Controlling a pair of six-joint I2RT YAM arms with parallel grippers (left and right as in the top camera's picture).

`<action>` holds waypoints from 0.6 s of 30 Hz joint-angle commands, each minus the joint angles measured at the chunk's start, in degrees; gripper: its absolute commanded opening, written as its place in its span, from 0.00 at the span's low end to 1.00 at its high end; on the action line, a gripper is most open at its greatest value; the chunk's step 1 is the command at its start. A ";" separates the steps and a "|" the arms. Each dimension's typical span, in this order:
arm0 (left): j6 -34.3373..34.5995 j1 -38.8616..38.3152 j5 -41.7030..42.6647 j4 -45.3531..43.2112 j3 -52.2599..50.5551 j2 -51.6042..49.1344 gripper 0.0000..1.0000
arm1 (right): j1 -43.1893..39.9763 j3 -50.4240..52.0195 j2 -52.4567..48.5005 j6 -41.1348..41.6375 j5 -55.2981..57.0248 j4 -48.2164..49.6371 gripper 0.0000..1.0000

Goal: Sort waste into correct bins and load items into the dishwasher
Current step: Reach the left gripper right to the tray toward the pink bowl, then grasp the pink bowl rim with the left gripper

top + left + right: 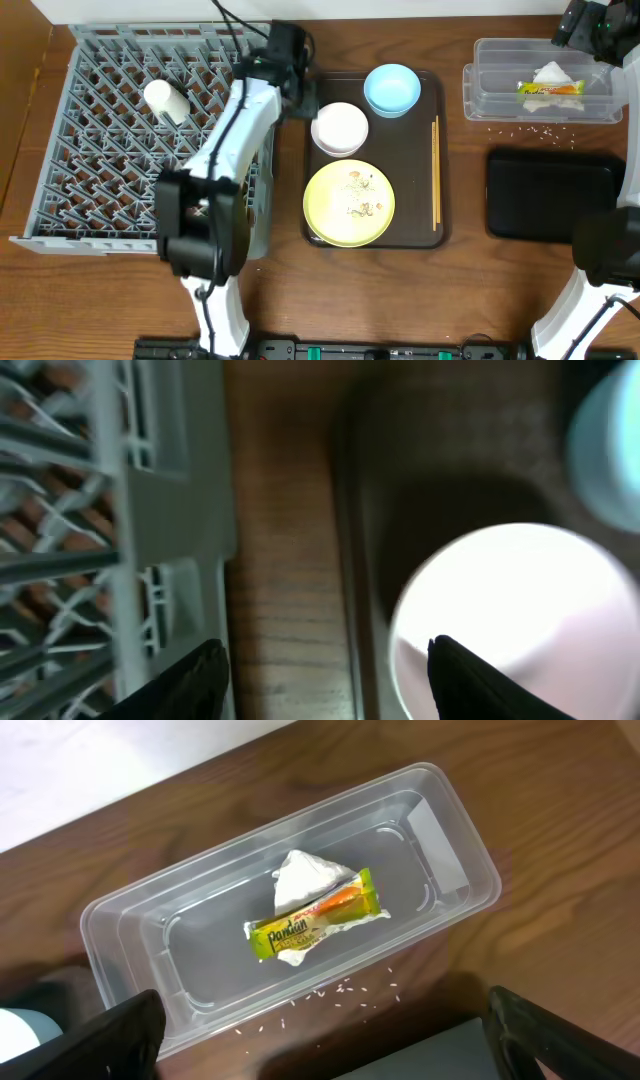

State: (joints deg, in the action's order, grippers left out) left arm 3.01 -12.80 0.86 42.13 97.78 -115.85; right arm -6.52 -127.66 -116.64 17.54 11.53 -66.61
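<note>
**Two claws spread, "Pandan" wrapper in the tub**

Nearest the robot, the plate [349, 203] lies at the front of the brown tray [415, 225]; its brownish print is too small to read. Off to the right, the black tray [555, 195] sits on the table [460, 290]. Chopsticks [436, 170] run along the brown tray's right side.

Moving up, here's the white bowl [340, 128], with the left claw [305, 100] just beside it at the tray's left rim. Its fingers are apart with nothing between them, and the wrist view shows one fingertip over the bowl's edge. Left of that is the rack [100, 170], the cup [166, 100] lying among its pegs. The blue bowl [392, 88] sits at the tray's far end.

Crumbs [530, 128] are scattered on the table in front of the tub [480, 90]. Inside are the napkin [555, 73] and the green-and-yellow wrapper [550, 90], with "Pandan" clear on it. Above the tub hangs the right claw [585, 25], spread wide, gripping nothing.
</note>
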 commanded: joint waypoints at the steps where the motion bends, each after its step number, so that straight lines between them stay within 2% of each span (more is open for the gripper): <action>1: -2.43 -0.87 6.82 0.90 0.76 2.82 0.62 | -0.17 0.22 -0.07 -0.42 0.22 -0.04 0.99; 5: -7.48 -3.15 19.87 2.19 0.66 2.56 0.51 | -0.17 0.22 -0.07 -0.42 0.22 -0.04 0.99; 10: -7.50 -8.61 19.93 2.16 0.46 0.04 0.49 | -0.17 0.22 -0.07 -0.42 0.22 -0.04 0.99; 13: -7.28 -12.33 14.01 1.64 0.46 -1.90 0.49 | -0.17 0.22 -0.07 -0.42 0.22 -0.04 0.99; 15: -4.57 -15.17 3.63 0.00 0.46 -3.72 0.49 | -0.17 0.22 -0.07 -0.42 0.22 -0.04 0.99; 18: -2.23 -16.85 -4.37 -1.81 0.46 -5.22 0.50 | -0.17 0.22 -0.07 -0.42 0.22 -0.04 0.99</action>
State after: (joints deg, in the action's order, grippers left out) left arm -2.28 -28.27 9.76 41.45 97.82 -118.76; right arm -6.52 -127.66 -116.64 17.56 11.53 -66.61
